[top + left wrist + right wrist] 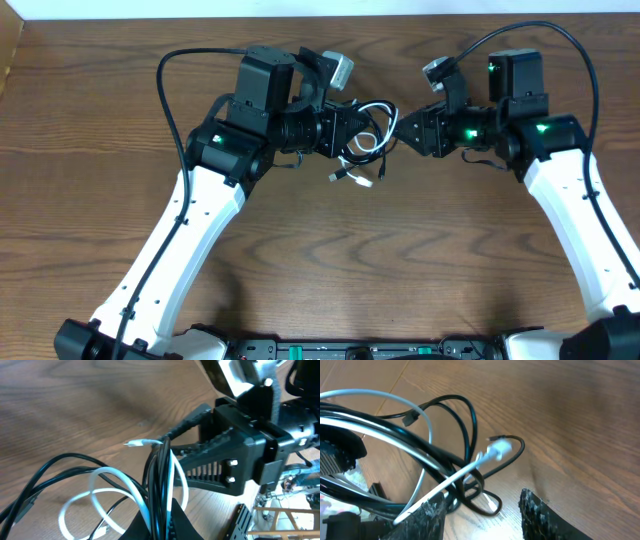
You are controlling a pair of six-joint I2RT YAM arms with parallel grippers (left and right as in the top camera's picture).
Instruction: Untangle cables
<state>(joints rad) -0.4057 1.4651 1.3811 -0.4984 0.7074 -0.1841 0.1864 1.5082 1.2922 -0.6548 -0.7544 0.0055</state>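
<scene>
The cables (368, 140) are a tangle of one white and some black thin cords between my two grippers at the table's far middle. My left gripper (352, 128) is shut on a bunch of black and white strands. In the left wrist view (161, 510) they run up between its jaws, and a white loop (100, 492) hangs to the left. My right gripper (404, 130) is open facing the tangle. In the right wrist view (482, 497) the white cord (460, 472) lies across its left finger, with black loops (470, 487) just ahead of the open jaws. A white plug (497, 450) hangs above the table.
Loose plug ends (350, 176) hang above the wooden table (320, 260) just in front of the tangle. Thick black arm cables (170, 90) arc over each arm at the back. The table's far edge (320, 16) is close behind the grippers.
</scene>
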